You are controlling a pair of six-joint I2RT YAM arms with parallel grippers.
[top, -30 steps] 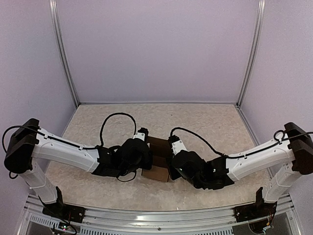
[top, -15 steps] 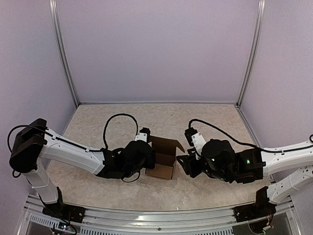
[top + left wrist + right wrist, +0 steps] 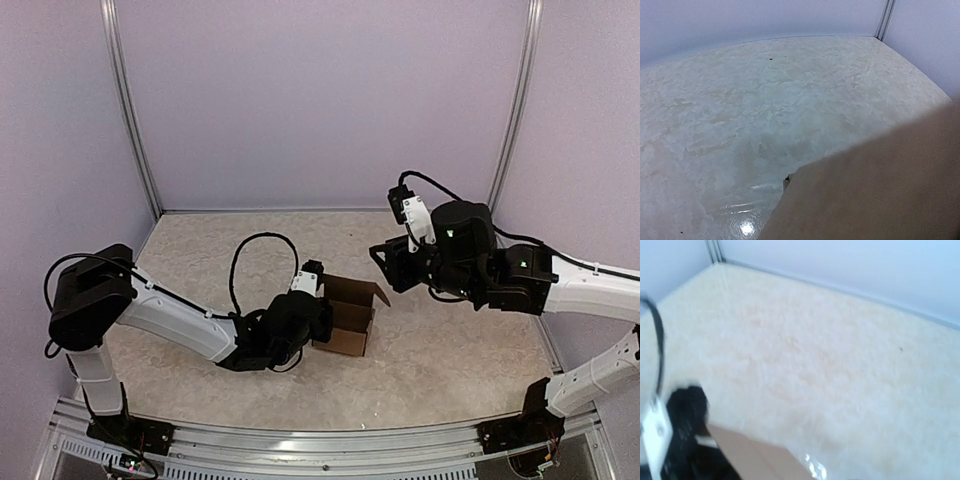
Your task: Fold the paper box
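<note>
The right gripper [image 3: 386, 264] has swung up and slightly to the right, jaws unreadable. The plain brown cardboard paper box [image 3: 350, 322] sits centrally on the pale mottled table [image 3: 440, 350], right flap [image 3: 372, 291] sprung open. The left gripper [image 3: 318, 320], jaws together, stays against its left wall; the top wants closing.

Right wrist view blurred, paper box [image 3: 752, 456] cropped at bottom edge. Left wrist: paper box cropped lower right. Top: left gripper [image 3: 320, 318] tips hidden by its wrist; right gripper [image 3: 386, 262] jaws unreadable.
</note>
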